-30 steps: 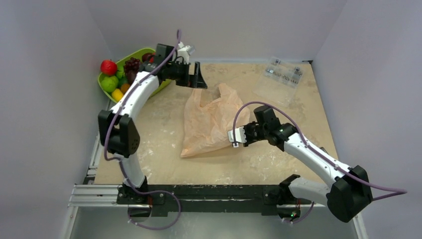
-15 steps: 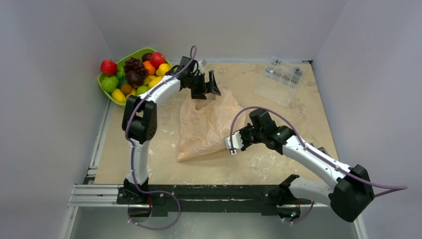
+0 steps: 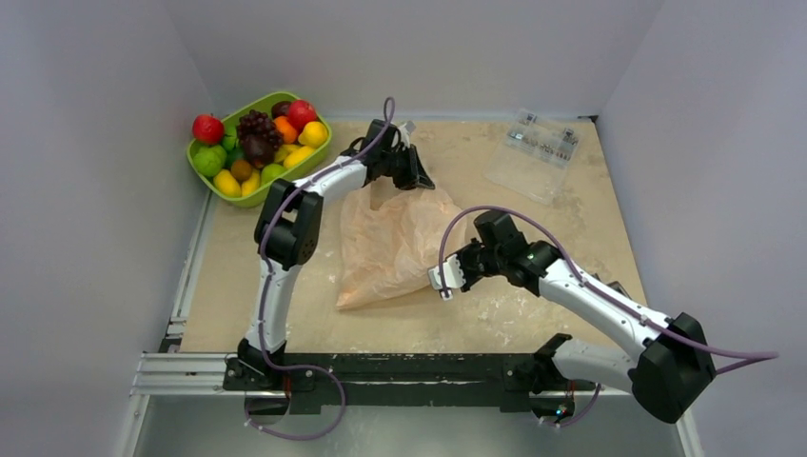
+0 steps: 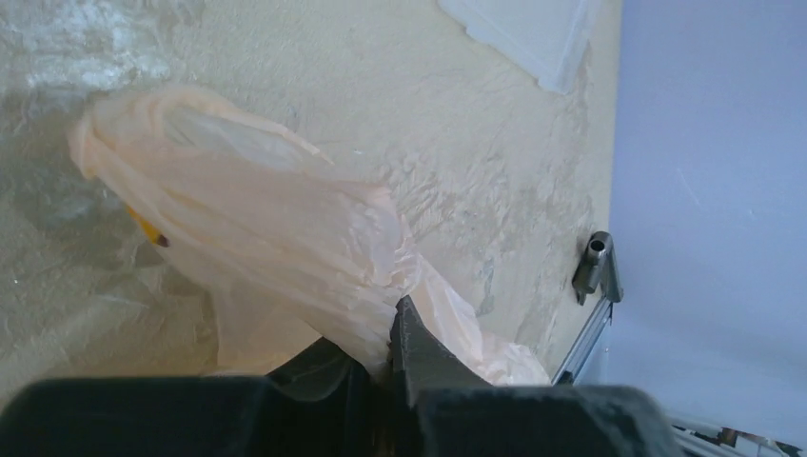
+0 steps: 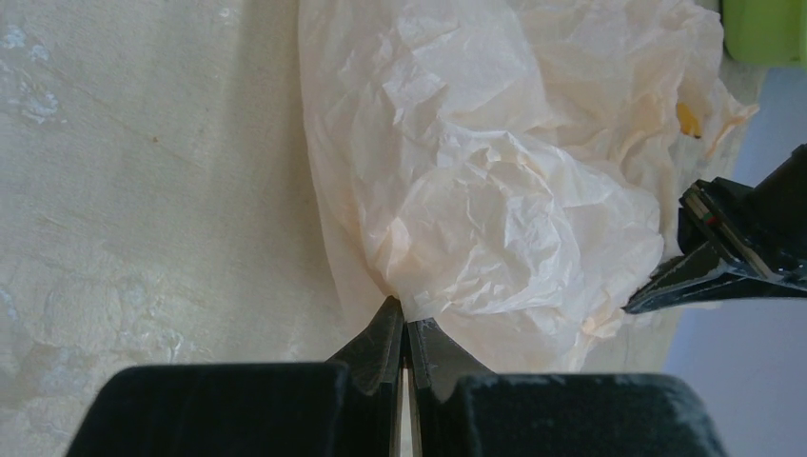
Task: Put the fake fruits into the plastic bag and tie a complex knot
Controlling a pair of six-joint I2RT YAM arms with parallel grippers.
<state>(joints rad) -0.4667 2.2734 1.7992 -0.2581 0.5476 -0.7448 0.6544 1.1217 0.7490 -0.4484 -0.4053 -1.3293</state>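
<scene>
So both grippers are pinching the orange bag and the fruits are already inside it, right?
Not quite. The left gripper and right gripper do pinch the plastic bag, but the fake fruits are not inside it: the top view shows them piled in the green tray.

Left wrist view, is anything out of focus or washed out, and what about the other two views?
Left wrist: the fingers at the bottom edge are soft, the plastic bag bright but readable. Right wrist: fingers soft too, bag creases crisp. Top external: even light, faint shadows, no glare.
</scene>
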